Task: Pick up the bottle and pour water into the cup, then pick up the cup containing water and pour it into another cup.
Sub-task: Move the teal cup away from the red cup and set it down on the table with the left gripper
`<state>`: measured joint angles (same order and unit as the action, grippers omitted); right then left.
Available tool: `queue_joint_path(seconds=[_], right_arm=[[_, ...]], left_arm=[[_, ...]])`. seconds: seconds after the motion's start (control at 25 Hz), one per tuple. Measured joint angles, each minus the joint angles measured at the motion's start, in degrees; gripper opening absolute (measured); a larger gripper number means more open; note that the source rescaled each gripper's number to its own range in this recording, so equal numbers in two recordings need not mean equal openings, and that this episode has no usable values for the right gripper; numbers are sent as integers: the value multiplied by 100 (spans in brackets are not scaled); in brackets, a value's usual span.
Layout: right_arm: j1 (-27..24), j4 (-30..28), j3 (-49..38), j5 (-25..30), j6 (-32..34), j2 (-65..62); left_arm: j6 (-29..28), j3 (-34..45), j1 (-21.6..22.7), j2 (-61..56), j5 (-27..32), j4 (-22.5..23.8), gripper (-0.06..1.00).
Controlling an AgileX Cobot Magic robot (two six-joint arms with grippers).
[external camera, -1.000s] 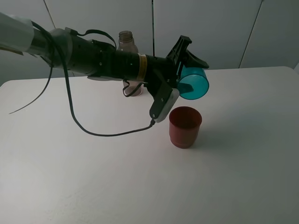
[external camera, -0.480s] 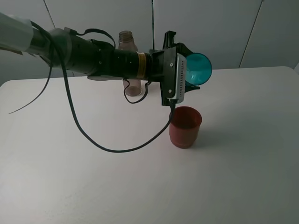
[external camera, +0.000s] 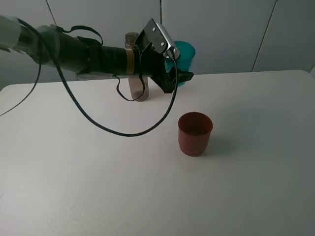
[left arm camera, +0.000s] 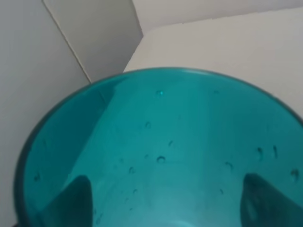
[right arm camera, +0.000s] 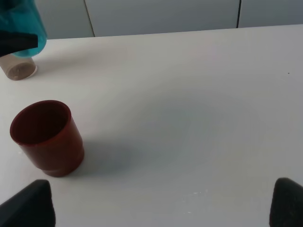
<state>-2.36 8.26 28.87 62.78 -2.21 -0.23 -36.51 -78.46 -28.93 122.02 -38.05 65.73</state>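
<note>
Surface: white table [external camera: 256,187], pale panelled wall behind.
Left gripper [external camera: 178,69]: raised above the table near its far edge, clamped on the teal cup [external camera: 181,53]; cup roughly upright, mouth up, clear of the surface.
Teal cup, left wrist view: droplets cling to the inner wall [left arm camera: 161,156]; two dark fingers [left arm camera: 78,198] show through its sides.
Red cup [external camera: 195,133]: upright on the table, nearer the camera than the held cup, well apart from it.
Bottle [external camera: 136,69]: upright behind the left arm, capless, mostly hidden.
Right gripper [right arm camera: 161,203]: low over the table, fingertips spread wide, holding nothing.
</note>
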Motion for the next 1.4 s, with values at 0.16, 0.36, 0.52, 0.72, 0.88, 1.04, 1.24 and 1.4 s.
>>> queue_joint_path(seconds=[0.16,0.36,0.52,0.72,0.88,1.04,1.24,1.4], right_arm=[[0,0,0,0,0,0],[0,0,0,0,0,0],[0,0,0,0,0,0],[0,0,0,0,0,0],[0,0,0,0,0,0],[0,0,0,0,0,0],[0,0,0,0,0,0],[0,0,0,0,0,0]], left_arm=[[-310,0,147,128,-28,52,2],[-371,0,295,472,-359,228,2],[-369,0,431,695,-765,264,2],[-369,8,659,927,-1106,348,2],[72,131,808,1060,-1327,398,2],[569,258,893,1210,-1698,435,2],[691,279,971,1413,-1963,425,2],[713,279,1067,1627,-2121,342,2]])
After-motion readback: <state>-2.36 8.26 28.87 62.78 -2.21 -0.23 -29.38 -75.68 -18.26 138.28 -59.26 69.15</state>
